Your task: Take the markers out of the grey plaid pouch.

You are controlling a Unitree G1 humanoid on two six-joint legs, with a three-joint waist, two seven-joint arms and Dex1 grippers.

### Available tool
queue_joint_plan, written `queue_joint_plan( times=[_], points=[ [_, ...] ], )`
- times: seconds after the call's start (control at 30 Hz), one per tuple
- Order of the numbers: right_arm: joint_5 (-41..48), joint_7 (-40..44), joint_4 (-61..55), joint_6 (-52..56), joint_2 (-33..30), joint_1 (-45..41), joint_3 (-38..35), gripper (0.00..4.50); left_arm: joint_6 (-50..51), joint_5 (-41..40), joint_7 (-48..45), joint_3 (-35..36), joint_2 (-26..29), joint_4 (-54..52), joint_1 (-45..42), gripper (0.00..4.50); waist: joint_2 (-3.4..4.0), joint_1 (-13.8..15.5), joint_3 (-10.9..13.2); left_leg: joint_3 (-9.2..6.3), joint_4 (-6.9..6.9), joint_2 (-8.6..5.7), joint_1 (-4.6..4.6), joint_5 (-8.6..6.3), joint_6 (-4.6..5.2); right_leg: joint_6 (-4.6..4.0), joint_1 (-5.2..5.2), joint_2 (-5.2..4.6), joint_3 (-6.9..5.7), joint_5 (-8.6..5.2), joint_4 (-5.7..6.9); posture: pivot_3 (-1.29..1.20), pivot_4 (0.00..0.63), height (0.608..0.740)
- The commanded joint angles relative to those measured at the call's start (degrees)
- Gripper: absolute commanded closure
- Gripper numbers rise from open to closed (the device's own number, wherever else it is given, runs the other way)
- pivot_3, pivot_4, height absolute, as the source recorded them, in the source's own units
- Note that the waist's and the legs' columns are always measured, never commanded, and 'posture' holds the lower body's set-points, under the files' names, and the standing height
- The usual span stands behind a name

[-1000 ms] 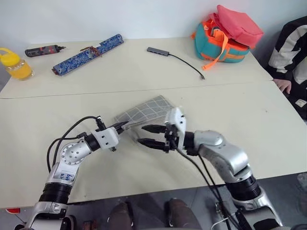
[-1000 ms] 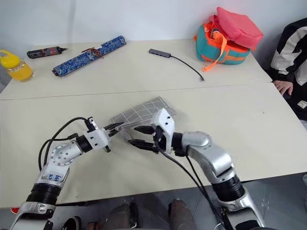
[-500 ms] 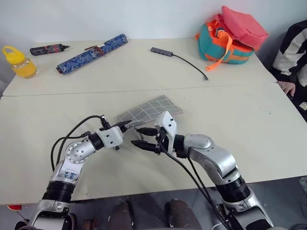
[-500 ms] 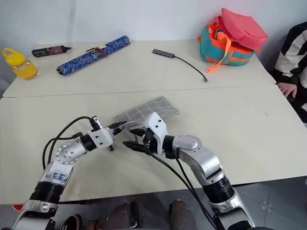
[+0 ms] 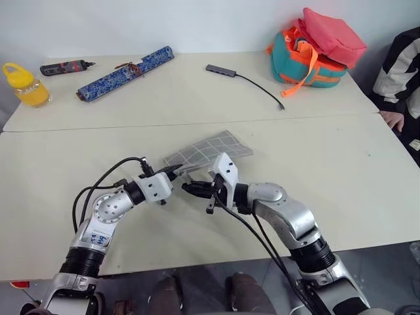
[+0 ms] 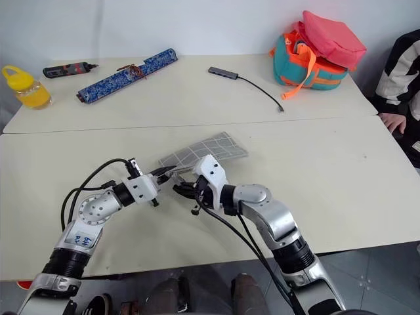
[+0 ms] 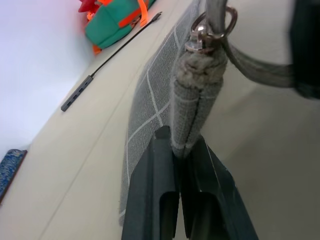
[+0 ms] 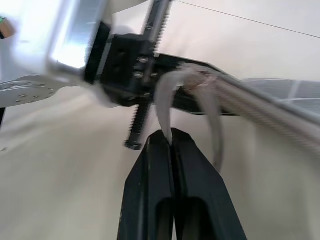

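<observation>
The grey plaid pouch (image 5: 211, 147) lies flat mid-table, its near corner lifted a little. My left gripper (image 5: 176, 172) is shut on that corner's edge; the left wrist view shows the fabric (image 7: 155, 100) pinched between the black fingers (image 7: 155, 165), with the metal ring (image 7: 212, 27) just beyond. A grey strap loop (image 8: 167, 97) hangs from that ring. My right gripper (image 5: 190, 189) faces the left one and is shut on the strap, its fingertips (image 8: 160, 142) pressed together around it. The markers are hidden.
At the back lie a blue patterned roll (image 5: 125, 72), a yellow bottle (image 5: 25, 85), a black-and-red tool (image 5: 65, 67) and a grey hub with a black cable (image 5: 244, 80). A teal-and-orange bag (image 5: 315, 49) stands back right. A person's sleeve (image 5: 401, 65) is at the right edge.
The right gripper was open beside the pouch's corner; it has shut on the strap. The left gripper has kept its grip and place.
</observation>
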Motion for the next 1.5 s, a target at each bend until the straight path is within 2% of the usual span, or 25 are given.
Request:
queue_joint_plan(
  times=[0.03, 0.23, 0.4, 0.57, 0.7, 0.8, 0.97, 1.07, 1.2, 1.37, 1.47, 1.5],
  points=[
    [-0.1, 1.8, -0.2, -2.1, -2.1, -0.9, -2.3, 4.46, -0.5, -3.1, -1.8, 1.4, 1.8, -2.6, 1.0, 4.50, 0.00, 0.0, 0.0, 0.00, 0.00, 0.00, 0.00, 0.00, 0.00, 0.00, 0.00, 0.00, 0.00, 0.00, 0.00, 0.00, 0.150, 0.740],
    [-3.6, 5.6, 5.1, -7.8, -10.9, -2.5, -5.5, 4.46, 0.7, -14.9, -10.7, 4.2, 5.9, -3.7, 3.2, 4.50, 0.00, -0.1, 0.0, 0.06, -0.06, 0.01, 0.01, -0.01, 0.01, 0.00, 0.00, 0.00, 0.03, 0.00, -0.12, 0.00, 0.150, 0.740],
    [-7.0, 8.6, 14.4, -14.3, -19.4, -4.5, -9.0, 4.46, -0.3, -19.6, -15.5, 7.2, 9.0, -2.1, 4.7, 4.50, 0.00, -0.1, 0.0, 0.10, -0.06, 0.00, 0.00, -0.03, 0.03, 0.00, 0.01, -0.01, 0.05, 0.00, -0.23, 0.00, 0.150, 0.740],
    [-9.3, 9.8, 20.5, -19.4, -22.5, -5.5, -10.9, 4.46, 0.1, -20.9, -17.1, 8.4, 8.9, -1.6, 4.9, 4.50, 0.00, -0.2, 0.0, 0.13, -0.09, 0.00, 0.00, -0.04, 0.04, 0.00, 0.01, 0.00, 0.10, 0.00, -0.31, 0.00, 0.150, 0.740],
    [-9.1, 10.2, 20.2, -20.2, -21.2, -5.6, -11.0, 4.46, -0.1, -20.7, -17.2, 8.2, 8.1, -1.4, 4.5, 4.50, 0.01, -0.4, 0.0, 0.20, -0.09, 0.03, 0.02, -0.05, 0.04, 0.00, 0.00, 0.01, 0.16, 0.00, -0.31, 0.00, 0.150, 0.740],
    [-7.2, 12.4, 17.3, -18.8, -20.7, -4.7, -10.9, 3.88, 0.2, -20.1, -17.1, 7.8, 7.5, -1.5, 4.2, 4.50, 0.01, -0.4, 0.0, 0.20, -0.08, 0.04, 0.02, -0.05, 0.04, 0.00, 0.00, 0.02, 0.17, 0.00, -0.30, 0.00, 0.150, 0.740],
    [-7.1, 15.9, 13.7, -16.3, -24.5, -2.7, -11.4, 2.21, 0.1, -19.6, -16.9, 7.7, 7.1, -1.5, 4.1, 4.50, 0.01, -0.1, 0.0, 0.21, -0.06, 0.03, 0.01, -0.06, 0.04, 0.00, 0.00, 0.00, 0.17, 0.00, -0.31, 0.00, 0.150, 0.740],
    [-7.2, 18.1, 13.0, -16.7, -28.7, -2.3, -13.3, 2.21, -0.1, -19.2, -16.7, 7.9, 7.1, -1.2, 3.9, 4.50, 0.01, 0.1, 0.0, 0.20, -0.01, 0.01, 0.00, -0.08, 0.08, 0.00, 0.01, -0.03, 0.17, 0.00, -0.31, 0.00, 0.150, 0.740],
    [-1.8, 23.6, 8.7, -13.4, -31.8, -1.6, -15.6, 2.21, -0.4, -18.8, -16.6, 7.9, 7.2, -0.6, 3.9, 4.50, 0.01, 0.1, 0.0, 0.22, 0.01, 0.02, 0.02, -0.09, 0.10, 0.00, 0.02, 0.00, 0.24, 0.00, -0.33, 0.00, 0.150, 0.740],
    [4.0, 20.3, 1.2, -8.1, -25.8, -3.9, -16.1, 2.21, 0.1, -18.3, -16.2, 7.2, 6.3, -0.4, 3.2, 4.50, 0.01, -0.6, 0.0, 0.12, -0.03, 0.17, 0.10, -0.12, 0.04, -0.01, 0.01, 0.17, 0.38, 0.01, -0.32, 0.00, 0.150, 0.740],
    [2.8, 16.1, -2.3, -8.9, -19.8, -4.5, -13.6, 2.75, 0.9, -17.9, -15.9, 6.8, 5.7, -0.8, 2.5, 4.50, 0.01, -0.4, 0.0, 0.12, -0.01, 0.17, 0.10, -0.12, 0.04, -0.01, 0.00, 0.17, 0.41, 0.01, -0.31, 0.00, 0.150, 0.740],
    [2.0, 14.3, -2.7, -9.3, -17.7, -4.7, -12.6, 3.08, 1.1, -17.5, -15.8, 6.6, 5.4, -0.8, 2.2, 4.50, 0.01, -0.3, 0.0, 0.13, 0.00, 0.16, 0.08, -0.12, 0.04, -0.01, -0.01, 0.16, 0.40, 0.01, -0.31, 0.00, 0.150, 0.740]
  ],
)
